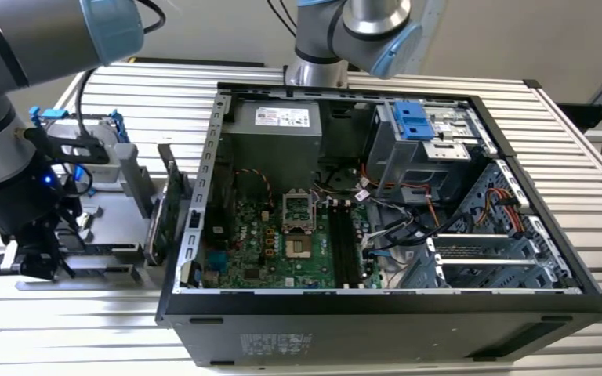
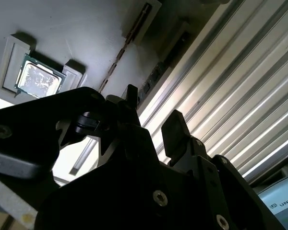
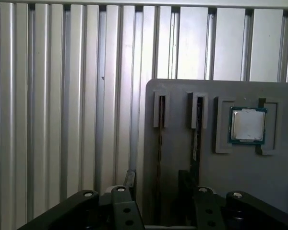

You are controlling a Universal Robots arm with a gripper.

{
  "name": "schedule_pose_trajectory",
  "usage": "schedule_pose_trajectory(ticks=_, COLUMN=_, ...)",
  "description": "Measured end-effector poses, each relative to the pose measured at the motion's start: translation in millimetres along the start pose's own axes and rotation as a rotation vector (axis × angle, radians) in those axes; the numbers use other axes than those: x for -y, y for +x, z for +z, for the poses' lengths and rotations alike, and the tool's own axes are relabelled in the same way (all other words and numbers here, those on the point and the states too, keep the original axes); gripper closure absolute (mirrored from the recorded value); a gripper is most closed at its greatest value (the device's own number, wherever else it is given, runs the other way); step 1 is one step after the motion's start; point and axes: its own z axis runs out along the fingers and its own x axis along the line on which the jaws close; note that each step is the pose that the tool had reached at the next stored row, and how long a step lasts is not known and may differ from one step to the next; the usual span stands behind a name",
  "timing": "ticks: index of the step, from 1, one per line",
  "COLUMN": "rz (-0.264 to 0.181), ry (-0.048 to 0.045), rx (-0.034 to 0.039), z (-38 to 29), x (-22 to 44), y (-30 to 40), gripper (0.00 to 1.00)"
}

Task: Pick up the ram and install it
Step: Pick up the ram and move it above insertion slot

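Exterior view puts your hand [image 1: 31,265] low over the grey parts holder [image 1: 113,207], at about nine o'clock from the open computer case [image 1: 385,309] on the slatted surface [image 1: 583,180]. In the first wrist view the fingers [image 3: 130,178] stand wide apart and hold nothing. The ram [image 3: 159,148] stands on edge in its slot in the holder and runs between them, apparently untouched. A second memory stick [image 3: 197,132] stands in the neighbouring slot, just beside one finger, and a processor [image 3: 247,125] lies in a pocket beyond it.

That close neighbour looks like your main risk. If the hand sits off-centre, the finger on that side could catch the second memory stick or jam between the two. An uneven close would likely push the ram against its slot wall and leave it tilted in the grip. A tilted stick would probably not line up with the memory slots [image 1: 345,243] near the case's middle. The cables [image 1: 390,227] at about three o'clock from those slots could also snag.
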Motion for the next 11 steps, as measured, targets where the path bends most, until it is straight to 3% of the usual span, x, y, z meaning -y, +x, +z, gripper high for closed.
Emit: schedule_pose_trajectory(ticks=11, rz=-0.004, ry=0.0004, rx=-0.0005, z=10.1, x=0.0, y=-0.4, gripper=0.0)
